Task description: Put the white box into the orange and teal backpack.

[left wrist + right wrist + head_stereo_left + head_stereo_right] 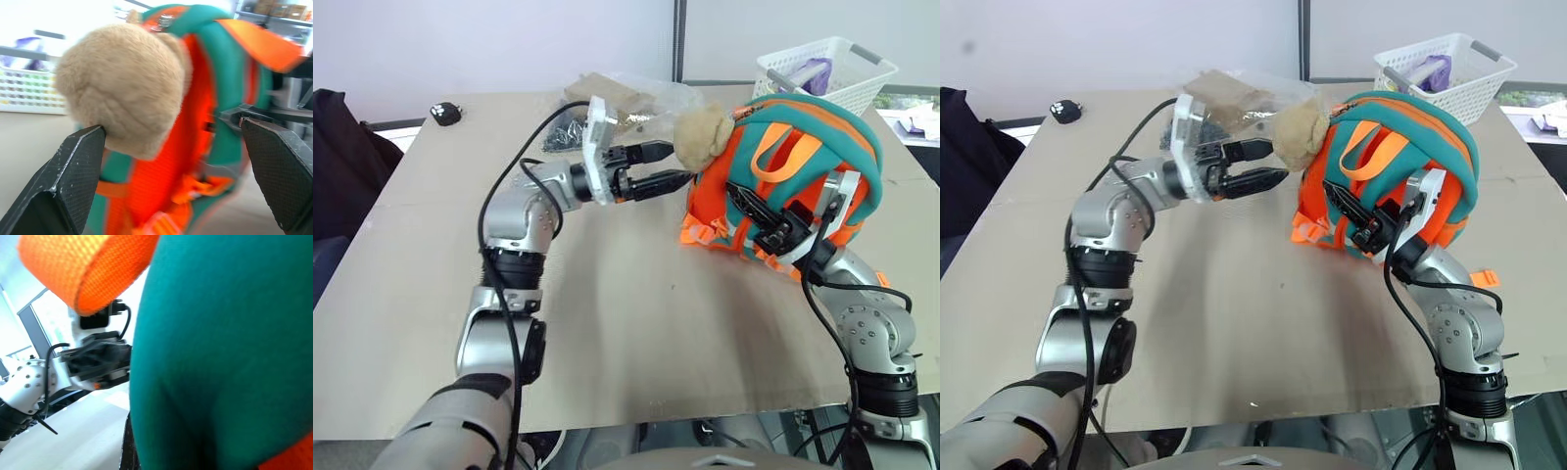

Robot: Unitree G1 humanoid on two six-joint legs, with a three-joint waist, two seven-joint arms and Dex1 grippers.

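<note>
Figure: head and wrist views over a work surface. The broad, flat, beige table [636, 323] carries everything. The small rounded orange and teal fabric backpack [803, 147] sits right of centre, lifted and tilted, its teal padded straps and orange webbing facing the camera. The flat white box of the task cannot be made out; whether it lies inside the backpack cannot be told.

A white lattice plastic basket [822, 73] with grey handles stands at the far right corner, just behind the backpack. A crumpled clear plastic bag [626, 98] with brownish contents lies at the far centre of the table.

The left tool [668, 166] points rightward, its black fingers spread apart and holding nothing, just beside a round tan plush ball [703, 135] that hangs at the backpack's upper left edge. In the left wrist view one pad [80, 161] stands at the plush.

The right tool [773, 230] is clenched on the backpack at its near side, among the straps.

A small black object [445, 114] rests at the far left.
</note>
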